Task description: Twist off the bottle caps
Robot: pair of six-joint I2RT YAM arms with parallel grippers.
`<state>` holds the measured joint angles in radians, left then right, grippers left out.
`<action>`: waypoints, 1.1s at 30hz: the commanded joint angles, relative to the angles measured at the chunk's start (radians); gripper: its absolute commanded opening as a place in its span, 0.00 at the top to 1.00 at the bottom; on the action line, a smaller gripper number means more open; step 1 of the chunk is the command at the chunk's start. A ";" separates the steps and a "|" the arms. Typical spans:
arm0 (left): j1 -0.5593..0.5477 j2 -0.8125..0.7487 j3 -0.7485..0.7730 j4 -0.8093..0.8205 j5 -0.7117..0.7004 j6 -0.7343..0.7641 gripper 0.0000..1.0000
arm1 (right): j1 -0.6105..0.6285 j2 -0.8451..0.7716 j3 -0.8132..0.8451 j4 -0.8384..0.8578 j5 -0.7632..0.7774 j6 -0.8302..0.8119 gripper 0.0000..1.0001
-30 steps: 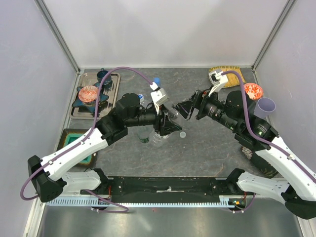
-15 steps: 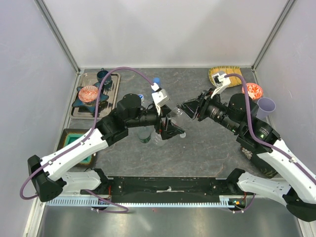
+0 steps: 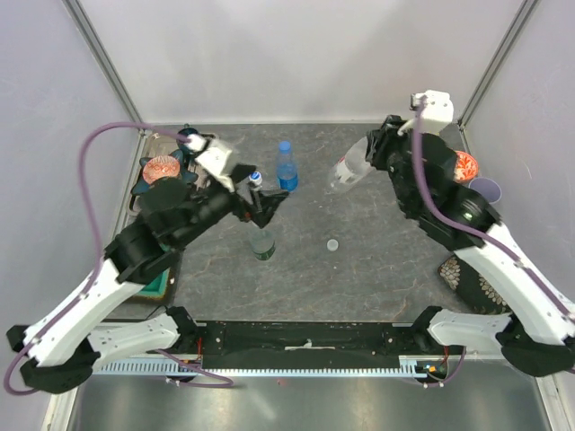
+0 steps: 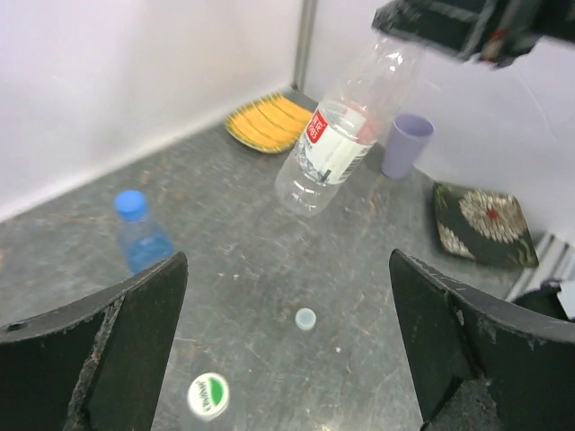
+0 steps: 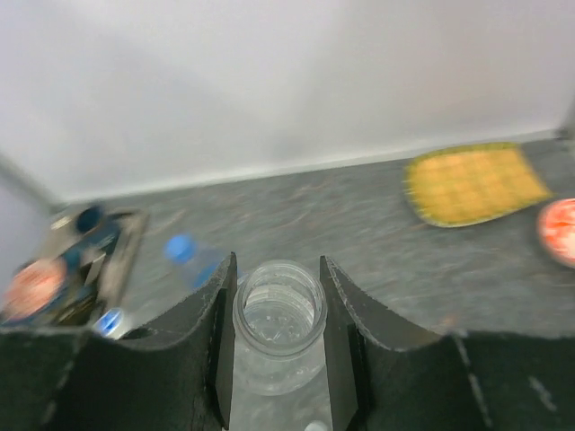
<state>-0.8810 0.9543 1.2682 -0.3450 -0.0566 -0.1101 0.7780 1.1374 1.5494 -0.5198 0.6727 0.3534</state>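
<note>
- Right gripper (image 5: 278, 316): jaws closed on the neck of the clear bottle (image 3: 346, 172), one finger either side of the rim.
- Clear bottle: held above the table (image 3: 386, 269) at about 1 o'clock from the table centre, tilted. It carries a red-and-white label. Its mouth is uncapped, and the right wrist view looks straight into the opening.
- Left gripper (image 4: 287, 260): jaws spread wide and holding nothing, raised over the left half of the table.
- Loose cap (image 3: 332, 243): small and pale, lying flat on the table at about 4 o'clock from the centre, apart from every bottle.
- Blue-capped bottle (image 3: 287, 166): upright at about 12 o'clock, towards the back wall, cap on.
- Green-capped bottle (image 3: 261, 244): upright at about 8 o'clock, cap on, below the left gripper in the top view.
- Short bottle (image 3: 254, 178): just beside the left gripper at about 10 o'clock, showing a blue-and-white cap. Its body is mostly hidden.
- Lilac cup (image 3: 486, 190): upright at the 3 o'clock edge, behind the right arm.
- Yellow mat (image 5: 472, 184): flat in the far right corner, at about 1 o'clock.
- Tray (image 3: 208, 144): at 10 o'clock along the left wall, holding dark items and a red bowl (image 3: 162, 168).
</note>
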 commanded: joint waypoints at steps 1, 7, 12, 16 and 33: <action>0.001 -0.123 -0.074 0.024 -0.169 0.018 0.00 | -0.068 0.143 -0.052 0.183 0.362 -0.135 1.00; 0.001 -0.238 -0.187 0.032 -0.141 -0.029 0.00 | -0.313 0.375 0.020 0.274 0.265 -0.039 1.00; 0.001 -0.299 -0.254 0.009 -0.141 -0.066 0.01 | -0.434 0.574 0.121 0.287 0.176 -0.008 1.00; 0.001 -0.315 -0.297 0.008 -0.150 -0.065 0.01 | -0.473 0.671 0.123 0.334 0.169 -0.002 1.00; 0.001 -0.247 -0.326 0.038 -0.126 -0.060 0.00 | -0.487 0.757 0.026 0.365 0.162 0.012 0.90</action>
<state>-0.8810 0.7074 0.9367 -0.3569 -0.1894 -0.1440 0.2916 1.9106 1.6043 -0.1650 0.8421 0.3405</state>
